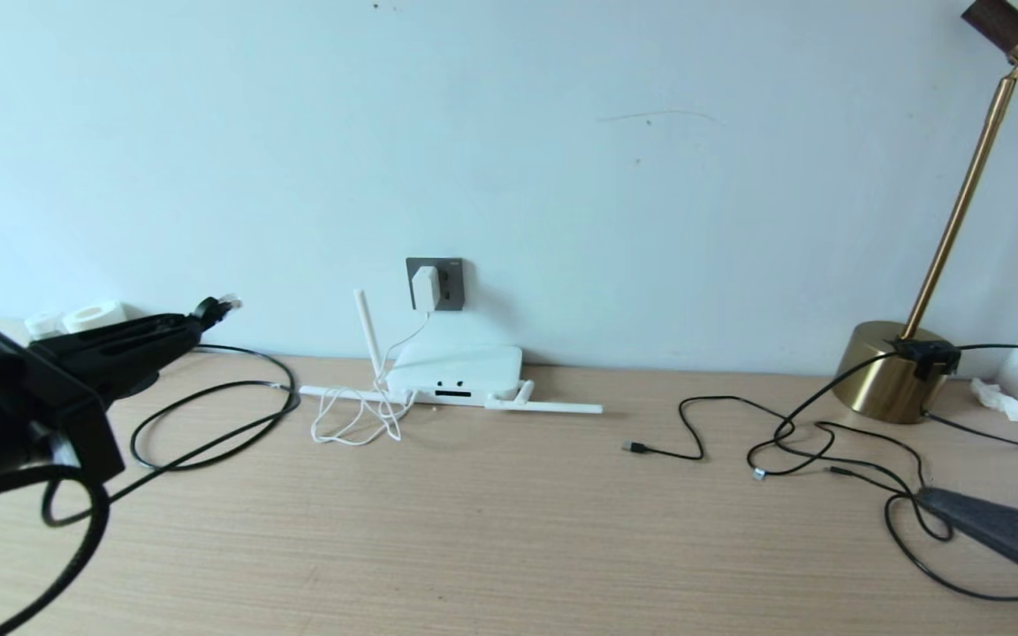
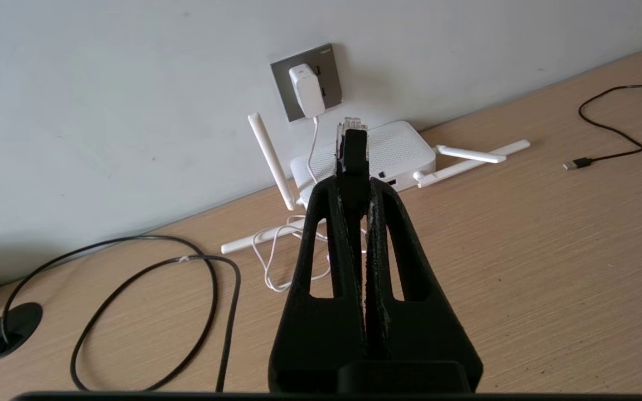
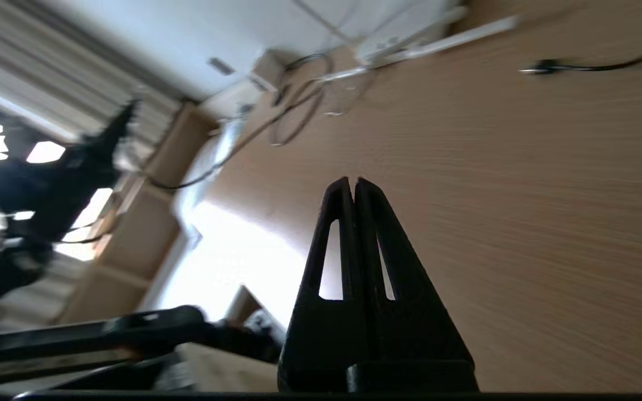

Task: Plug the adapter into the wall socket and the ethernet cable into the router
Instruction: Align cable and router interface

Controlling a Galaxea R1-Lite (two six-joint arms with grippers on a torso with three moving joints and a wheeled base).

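Pinching the ethernet cable (image 2: 353, 146) just behind its clear-tipped connector, the left gripper (image 2: 353, 167) hovered over the desk (image 1: 509, 530) well to the left of the router (image 1: 456, 371), its jaws pressed tight on the plug. In the left wrist view the connector pointed along the gripper's own long axis, straight toward the router's port edge, which faced out from the wall; the ports (image 2: 388, 179) sat just off to one side of that line, so the coming move was probably a forward push with a slight sideways correction. The left arm was clearly the nearer one. The right gripper (image 3: 353, 184) hung far to the right of the router, fingers pressed together on nothing.

Above the router, one adapter (image 1: 425, 289) already sat in the single wall socket (image 1: 447, 283), its thin white cord looping down beside the router. Four antennas showed, one upright and three folded low. To the right of the router lay thin black cords (image 1: 783, 433) with at least two loose ends, and one brass lamp (image 1: 915, 353).
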